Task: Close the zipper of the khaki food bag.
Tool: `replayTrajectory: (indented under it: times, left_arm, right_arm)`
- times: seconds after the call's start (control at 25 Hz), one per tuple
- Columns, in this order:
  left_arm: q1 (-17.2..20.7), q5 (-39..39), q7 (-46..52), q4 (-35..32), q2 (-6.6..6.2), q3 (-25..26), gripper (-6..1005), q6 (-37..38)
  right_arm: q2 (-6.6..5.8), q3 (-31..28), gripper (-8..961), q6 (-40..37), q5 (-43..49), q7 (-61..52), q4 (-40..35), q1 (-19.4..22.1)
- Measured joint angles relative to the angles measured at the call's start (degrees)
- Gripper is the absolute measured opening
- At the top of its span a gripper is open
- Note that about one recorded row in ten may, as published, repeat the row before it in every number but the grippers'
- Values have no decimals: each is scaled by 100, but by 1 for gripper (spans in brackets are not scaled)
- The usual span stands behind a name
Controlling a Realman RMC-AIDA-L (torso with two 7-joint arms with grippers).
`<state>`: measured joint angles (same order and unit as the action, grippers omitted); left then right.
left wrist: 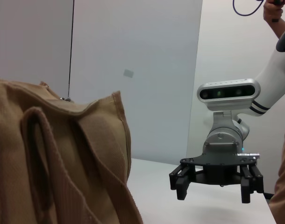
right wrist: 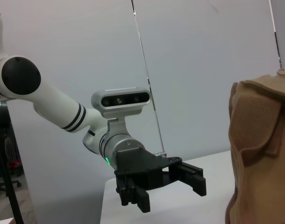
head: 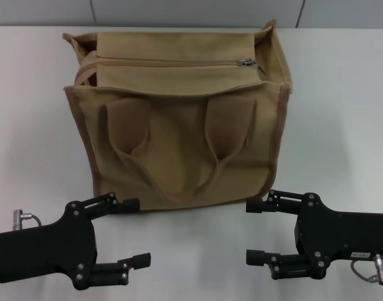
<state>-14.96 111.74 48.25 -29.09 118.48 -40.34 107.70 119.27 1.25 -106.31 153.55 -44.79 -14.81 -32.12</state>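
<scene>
No readable writing on the khaki food bag [head: 179,138]; its zipper [head: 172,63] pull sits far right. Left gripper [head: 132,232] and right gripper [head: 257,231] both hang released, near the bag's front.

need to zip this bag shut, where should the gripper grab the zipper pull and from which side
Grip the small silver pull at the zipper's right end on top of the khaki food bag. Probably come from above with the right gripper, which is open and nearer that end, since the pull lies flat on the top panel.
</scene>
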Motion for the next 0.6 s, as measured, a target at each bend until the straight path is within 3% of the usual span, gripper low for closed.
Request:
replayTrajectory:
  times: [0.6]
  left_arm:
    - [12, 7, -14, 97, 8, -9, 836, -142]
  right_arm:
    - [9, 7, 792, 143, -16, 61, 150, 30]
